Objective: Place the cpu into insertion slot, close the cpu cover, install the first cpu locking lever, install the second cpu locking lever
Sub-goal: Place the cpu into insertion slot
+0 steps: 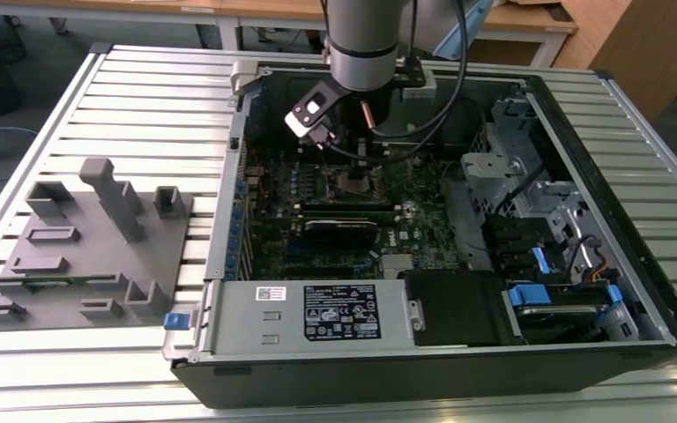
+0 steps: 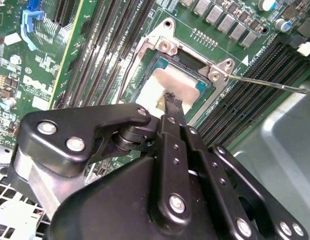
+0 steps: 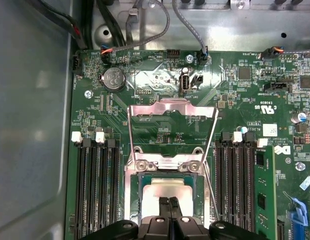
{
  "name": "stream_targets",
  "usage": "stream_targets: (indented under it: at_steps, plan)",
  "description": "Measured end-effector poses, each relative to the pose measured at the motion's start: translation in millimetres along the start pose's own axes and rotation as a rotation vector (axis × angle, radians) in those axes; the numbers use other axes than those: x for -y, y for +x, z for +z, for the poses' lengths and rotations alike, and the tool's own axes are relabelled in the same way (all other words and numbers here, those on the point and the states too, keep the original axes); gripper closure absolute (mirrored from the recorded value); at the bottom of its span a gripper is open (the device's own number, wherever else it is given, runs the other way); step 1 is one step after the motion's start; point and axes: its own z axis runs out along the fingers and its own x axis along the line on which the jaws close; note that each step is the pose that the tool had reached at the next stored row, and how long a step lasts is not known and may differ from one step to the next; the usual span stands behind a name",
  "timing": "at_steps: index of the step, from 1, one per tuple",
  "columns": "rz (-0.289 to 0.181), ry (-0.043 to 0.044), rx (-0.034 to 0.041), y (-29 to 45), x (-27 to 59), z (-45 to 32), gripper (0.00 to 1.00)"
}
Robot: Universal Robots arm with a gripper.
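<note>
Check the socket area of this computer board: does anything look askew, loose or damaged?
Nothing looks damaged. The chip lies flat, seated, under the shut end effector. The cover is swung open, away from the chip, and one thin lever juts out unlatched beside it.

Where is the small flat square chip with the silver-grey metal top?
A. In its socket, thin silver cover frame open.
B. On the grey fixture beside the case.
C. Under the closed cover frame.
A: in the first wrist view the small flat square chip lies in its socket, and the thin silver cover frame stands open, tilted back off it.
</note>
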Motion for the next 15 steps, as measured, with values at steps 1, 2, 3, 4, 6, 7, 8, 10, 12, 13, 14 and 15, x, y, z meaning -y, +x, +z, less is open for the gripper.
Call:
stream_targets:
  at_steps: [1,2,3,4,6,7,8,10,12,13,14,15]
  plan:
    - [0.000,0.0001,0.0002,0.0,0.2,1.6,0.90]
    - [0.000,0.0000,0.0001,0.0,0.2,2.7,0.90]
    - [0.000,0.0001,0.0002,0.0,0.3,3.0,0.90]
    - [0.000,0.0002,0.0003,-0.1,0.3,2.9,0.90]
    - [0.000,0.0001,0.0002,0.1,0.4,3.3,0.90]
    - [0.000,0.0000,0.0000,0.5,0.6,3.6,0.90]
    - [0.000,0.0000,-0.0002,0.9,0.8,4.0,0.90]
    - [0.000,0.0000,-0.0006,1.6,1.3,4.7,0.90]
    - [0.001,0.0001,-0.0006,1.6,2.1,5.6,0.90]
    - [0.001,0.0001,-0.0005,1.6,2.4,6.3,0.90]
    - [0.002,0.0001,-0.0005,1.6,2.6,7.1,0.90]
    - [0.002,0.0001,-0.0004,1.6,2.8,7.9,0.90]
